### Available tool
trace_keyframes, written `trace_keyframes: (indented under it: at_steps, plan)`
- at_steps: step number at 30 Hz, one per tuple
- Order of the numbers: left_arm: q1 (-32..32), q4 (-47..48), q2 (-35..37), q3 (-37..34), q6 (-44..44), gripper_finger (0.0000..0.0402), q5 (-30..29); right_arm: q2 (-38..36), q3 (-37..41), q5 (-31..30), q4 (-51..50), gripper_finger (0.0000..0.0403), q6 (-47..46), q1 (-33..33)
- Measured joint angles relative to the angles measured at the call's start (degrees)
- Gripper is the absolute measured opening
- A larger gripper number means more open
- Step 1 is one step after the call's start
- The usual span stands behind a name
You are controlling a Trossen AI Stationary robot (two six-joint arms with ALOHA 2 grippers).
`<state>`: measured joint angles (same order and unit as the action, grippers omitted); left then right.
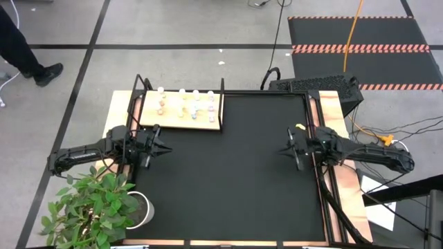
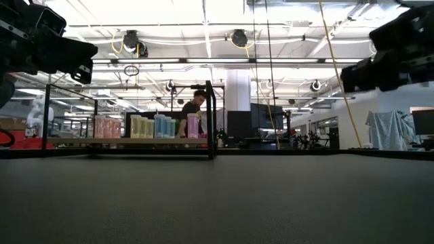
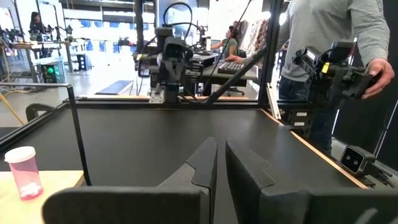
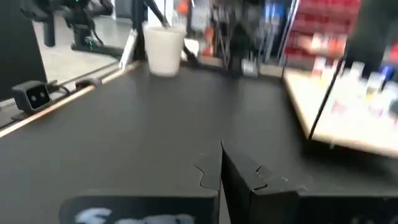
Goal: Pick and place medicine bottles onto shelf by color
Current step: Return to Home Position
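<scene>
The shelf (image 1: 181, 111), a pale wood board, lies at the far left of the black mat (image 1: 228, 173). Several medicine bottles stand upright on it: pink ones (image 1: 161, 105), yellow ones (image 1: 184, 105) and light blue ones (image 1: 210, 105). The low view shows them in a row (image 2: 146, 127). One pink bottle (image 3: 23, 173) shows in the left wrist view. My left gripper (image 1: 165, 146) hovers shut and level at the mat's left edge, just near of the shelf. My right gripper (image 1: 287, 150) hovers shut at the mat's right edge. Neither holds anything.
A black frame with upright posts (image 2: 211, 120) stands around the shelf. A potted plant (image 1: 97, 204) in a white pot sits at the near left corner. A black box lies beyond the far right corner. A person (image 3: 329, 37) stands past the table's right side.
</scene>
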<state>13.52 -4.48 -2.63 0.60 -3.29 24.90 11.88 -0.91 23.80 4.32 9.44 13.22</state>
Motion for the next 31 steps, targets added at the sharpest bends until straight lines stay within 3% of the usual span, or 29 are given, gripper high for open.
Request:
trace_keyframes:
  at_steps: [5, 20, 26, 31]
  plan:
    - [0.0, 0.0, 0.0, 0.0, 0.0, 0.0037, 0.0, 5.1, 0.0, 0.3, -0.1, 0.0, -7.8, 0.3]
    - [0.0, 0.0, 0.0, 0.0, 0.0, 0.0037, 0.0, 6.6, 0.0, 0.4, 5.4, 0.0, -10.5, 0.3]
    - [0.0, 0.0, 0.0, 0.0, 0.0, 0.0037, 0.0, 6.6, 0.0, 0.1, 17.3, 0.0, -5.0, 0.3]
    - [0.0, 0.0, 0.0, 0.0, 0.0, 0.0037, 0.0, 6.6, 0.0, -1.2, 16.8, 0.0, -4.7, 0.3]
